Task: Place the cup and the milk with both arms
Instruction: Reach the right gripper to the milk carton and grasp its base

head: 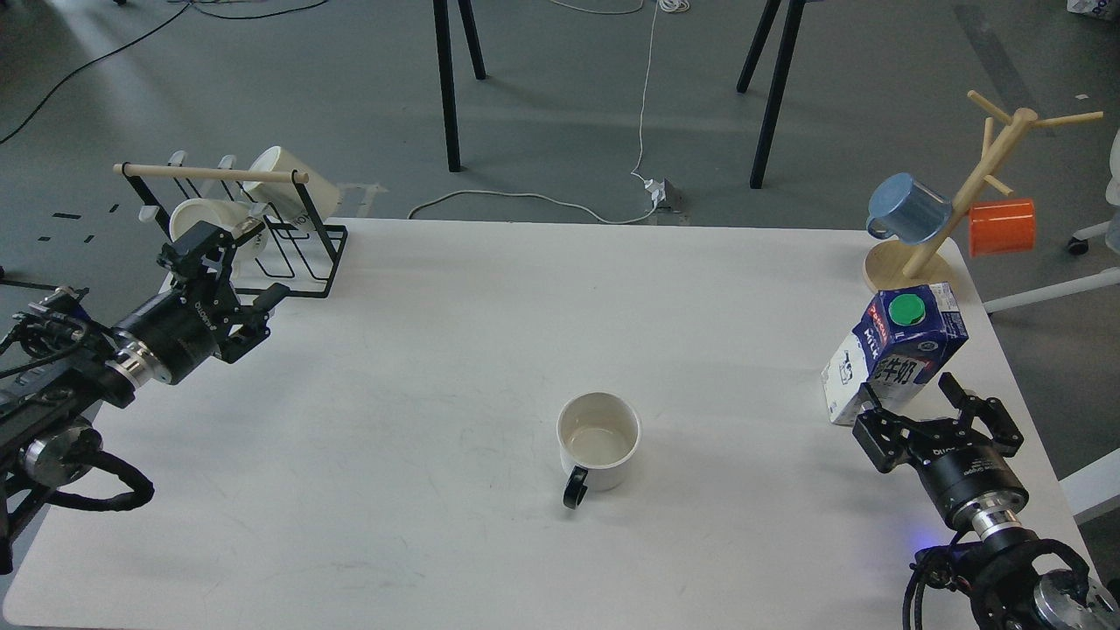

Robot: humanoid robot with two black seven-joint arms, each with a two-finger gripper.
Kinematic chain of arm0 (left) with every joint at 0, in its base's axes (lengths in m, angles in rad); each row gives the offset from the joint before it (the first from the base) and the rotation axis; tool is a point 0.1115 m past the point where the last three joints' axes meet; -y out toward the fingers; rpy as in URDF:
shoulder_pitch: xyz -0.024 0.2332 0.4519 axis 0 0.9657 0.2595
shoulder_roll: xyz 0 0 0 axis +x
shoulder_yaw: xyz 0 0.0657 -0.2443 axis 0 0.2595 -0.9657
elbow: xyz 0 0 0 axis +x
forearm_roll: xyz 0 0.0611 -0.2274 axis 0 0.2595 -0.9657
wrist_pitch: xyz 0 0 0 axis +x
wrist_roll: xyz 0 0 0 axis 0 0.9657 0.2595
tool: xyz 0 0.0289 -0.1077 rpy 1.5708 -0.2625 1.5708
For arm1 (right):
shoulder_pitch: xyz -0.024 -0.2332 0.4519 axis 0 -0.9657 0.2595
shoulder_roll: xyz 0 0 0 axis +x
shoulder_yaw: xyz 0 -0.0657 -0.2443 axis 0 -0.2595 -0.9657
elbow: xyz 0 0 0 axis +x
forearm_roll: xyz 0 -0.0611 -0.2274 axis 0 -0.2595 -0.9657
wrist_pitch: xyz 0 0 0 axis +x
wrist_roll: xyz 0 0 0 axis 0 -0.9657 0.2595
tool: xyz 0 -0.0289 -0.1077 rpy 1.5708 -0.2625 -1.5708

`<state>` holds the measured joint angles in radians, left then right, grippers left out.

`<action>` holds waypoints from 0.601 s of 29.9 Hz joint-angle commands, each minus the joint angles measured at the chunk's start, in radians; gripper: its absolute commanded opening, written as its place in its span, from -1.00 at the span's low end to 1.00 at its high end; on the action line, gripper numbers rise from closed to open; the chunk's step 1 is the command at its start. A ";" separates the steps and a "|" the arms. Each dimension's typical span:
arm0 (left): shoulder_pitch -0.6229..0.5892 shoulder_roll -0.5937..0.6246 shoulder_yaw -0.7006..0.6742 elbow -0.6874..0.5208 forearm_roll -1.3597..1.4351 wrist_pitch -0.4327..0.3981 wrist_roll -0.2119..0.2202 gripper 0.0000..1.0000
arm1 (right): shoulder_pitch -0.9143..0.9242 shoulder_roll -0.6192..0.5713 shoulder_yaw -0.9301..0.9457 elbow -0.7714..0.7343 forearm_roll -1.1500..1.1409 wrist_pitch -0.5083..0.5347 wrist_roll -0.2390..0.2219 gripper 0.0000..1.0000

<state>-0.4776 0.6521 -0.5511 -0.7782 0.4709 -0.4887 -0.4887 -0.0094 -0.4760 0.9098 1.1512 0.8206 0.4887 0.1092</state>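
The cup (599, 440), cream-white with a black loop handle turned toward me, stands upright at the middle front of the white table (437, 315). The milk (894, 353), a dark-blue and white carton with a green cap, stands at the right edge. My right gripper (908, 391) is open, with its left finger in front of the carton and its right finger to the carton's right; I cannot tell whether they touch it. My left gripper (239, 268) is open and empty at the far left, above the table and far from the cup.
A black wire rack (297, 254) with cream mugs stands at the back left, just behind my left gripper. A wooden mug tree (967, 197) with a blue mug (910, 208) and an orange mug (1003, 227) stands at the back right, behind the milk.
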 commanded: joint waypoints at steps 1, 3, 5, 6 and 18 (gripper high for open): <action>0.013 0.000 0.002 0.001 0.000 0.000 0.000 0.99 | 0.014 0.028 0.003 -0.022 0.000 0.000 0.007 0.98; 0.022 -0.002 0.000 0.001 0.000 0.000 0.000 0.99 | 0.022 0.031 0.001 -0.025 0.000 0.000 0.009 0.98; 0.028 -0.005 0.000 0.001 0.000 0.000 0.000 0.99 | 0.025 0.033 0.001 -0.028 0.000 0.000 0.010 0.98; 0.030 -0.008 0.000 0.001 0.000 0.000 0.000 0.99 | 0.026 0.036 0.001 -0.034 0.000 0.000 0.010 0.98; 0.053 -0.014 0.003 0.002 0.000 0.000 0.000 0.99 | 0.046 0.120 0.003 -0.084 0.000 0.000 0.050 0.95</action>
<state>-0.4311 0.6389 -0.5501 -0.7761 0.4709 -0.4887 -0.4887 0.0362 -0.3765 0.9121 1.0738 0.8206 0.4887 0.1472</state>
